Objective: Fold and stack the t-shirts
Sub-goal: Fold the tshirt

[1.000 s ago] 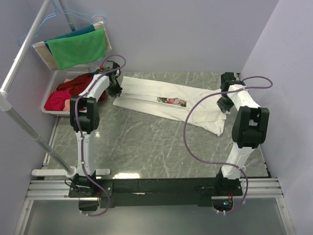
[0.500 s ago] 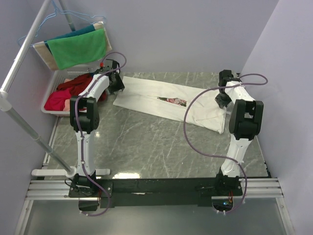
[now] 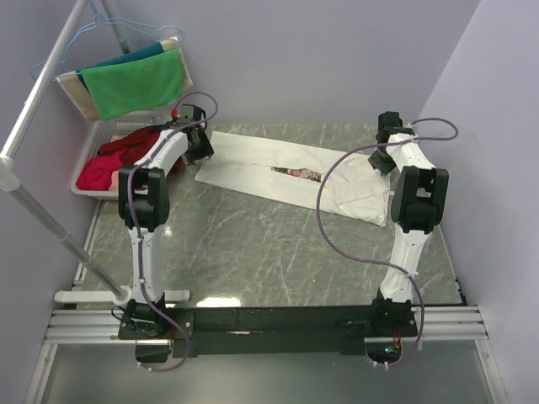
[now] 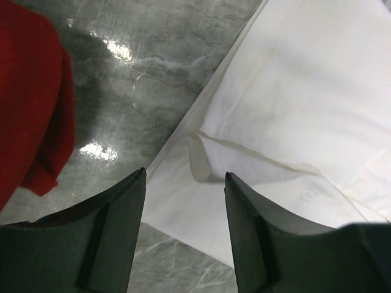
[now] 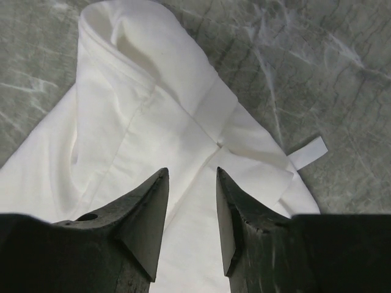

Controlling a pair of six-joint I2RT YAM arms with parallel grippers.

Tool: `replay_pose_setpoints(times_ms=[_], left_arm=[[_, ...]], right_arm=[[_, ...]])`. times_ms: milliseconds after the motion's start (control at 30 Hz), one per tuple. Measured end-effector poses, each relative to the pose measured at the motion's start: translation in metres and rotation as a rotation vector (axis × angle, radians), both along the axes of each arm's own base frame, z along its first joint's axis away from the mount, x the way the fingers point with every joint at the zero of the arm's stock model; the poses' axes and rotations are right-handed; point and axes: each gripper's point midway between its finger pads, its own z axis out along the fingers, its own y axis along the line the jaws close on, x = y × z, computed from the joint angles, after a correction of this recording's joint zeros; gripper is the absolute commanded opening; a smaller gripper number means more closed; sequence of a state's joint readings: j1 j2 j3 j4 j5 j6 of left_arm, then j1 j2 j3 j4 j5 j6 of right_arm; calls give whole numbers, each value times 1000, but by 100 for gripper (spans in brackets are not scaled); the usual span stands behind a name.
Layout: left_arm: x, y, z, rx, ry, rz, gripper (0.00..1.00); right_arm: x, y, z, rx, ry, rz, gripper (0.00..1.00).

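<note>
The grey marble surface (image 3: 253,244) carried the t-shirt (image 3: 253,164), a long white folded strip directly beneath both tools. Soft, light and limp, it would likely sag, so its doubled edges looked the best hold. The left tool (image 4: 185,177) and right tool (image 5: 192,174) hung open and empty. Open room lay behind them, toward the arm bases. A red cloth (image 4: 30,91) sat just left of the left tool.

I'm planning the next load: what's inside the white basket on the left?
The basket holds a heap of red clothes, with a pink piece at its near left end. Anything beneath them, and the basket's bottom, is covered.
</note>
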State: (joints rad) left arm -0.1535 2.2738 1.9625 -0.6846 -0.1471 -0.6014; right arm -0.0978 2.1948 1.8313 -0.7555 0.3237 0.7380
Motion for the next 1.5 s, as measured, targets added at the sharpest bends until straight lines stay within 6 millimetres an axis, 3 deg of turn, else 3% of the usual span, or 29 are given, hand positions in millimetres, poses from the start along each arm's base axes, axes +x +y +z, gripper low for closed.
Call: replay_pose_setpoints(times_ms=[300, 467, 633, 867, 1167, 1500], left_arm=[[-3, -1, 30, 13, -79, 5, 62], [-2, -13, 36, 3, -100, -31, 63], [-8, -35, 33, -23, -84, -91, 63], [-32, -48, 7, -20, 20, -124, 62], [-73, -27, -41, 49, 223, -57, 61], [-85, -14, -43, 105, 270, 21, 61]], right_arm=[[-27, 15, 16, 8, 4, 93, 44], [-52, 48, 20, 45, 23, 194, 44], [-71, 90, 1, 108, 82, 303, 44], [-81, 131, -9, 184, 103, 396, 44], [-83, 139, -13, 208, 102, 402, 43], [-97, 149, -29, 226, 147, 415, 41]])
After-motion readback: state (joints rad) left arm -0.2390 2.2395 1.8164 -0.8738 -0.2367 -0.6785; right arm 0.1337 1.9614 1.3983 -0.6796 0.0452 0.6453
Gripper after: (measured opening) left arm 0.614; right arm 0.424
